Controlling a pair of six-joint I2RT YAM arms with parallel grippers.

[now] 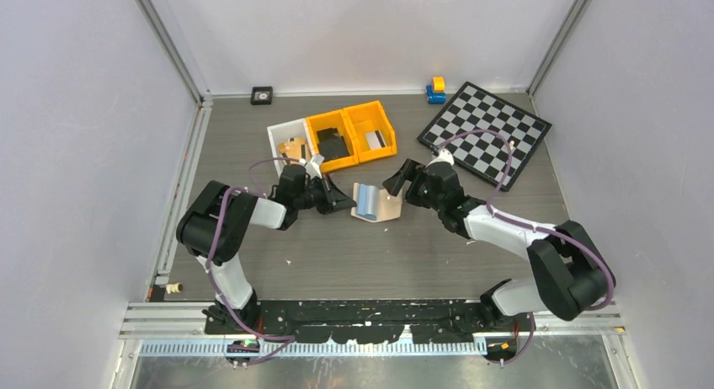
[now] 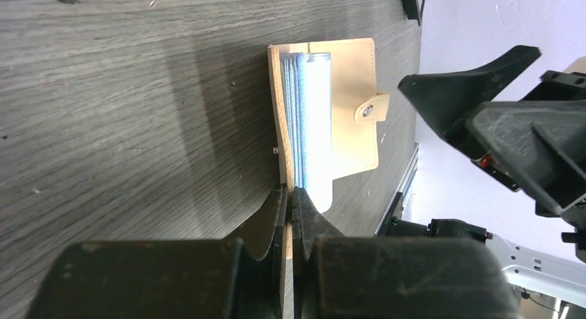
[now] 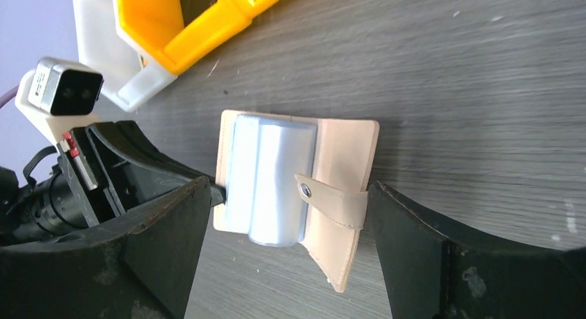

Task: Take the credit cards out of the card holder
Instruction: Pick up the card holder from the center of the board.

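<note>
The beige card holder [image 1: 376, 202] is held open just above the table, its bluish see-through pockets [image 3: 273, 181] bulging upward and its snap strap [image 3: 332, 198] hanging loose. No card shows clearly inside the pockets. My left gripper [image 2: 290, 195] is shut on the edge of the holder's left flap [image 2: 280, 126]. My right gripper [image 3: 289, 190] is open, one finger on each side of the holder, not touching it. A light card with a dark stripe [image 1: 376, 139] lies in the right orange bin.
Two orange bins [image 1: 352, 133] and a white bin [image 1: 286, 143] with tan items stand just behind the holder. A chessboard [image 1: 486, 132] lies at the back right, with a blue and yellow toy [image 1: 435, 89] behind it. A small black square [image 1: 262, 94] sits at the back wall.
</note>
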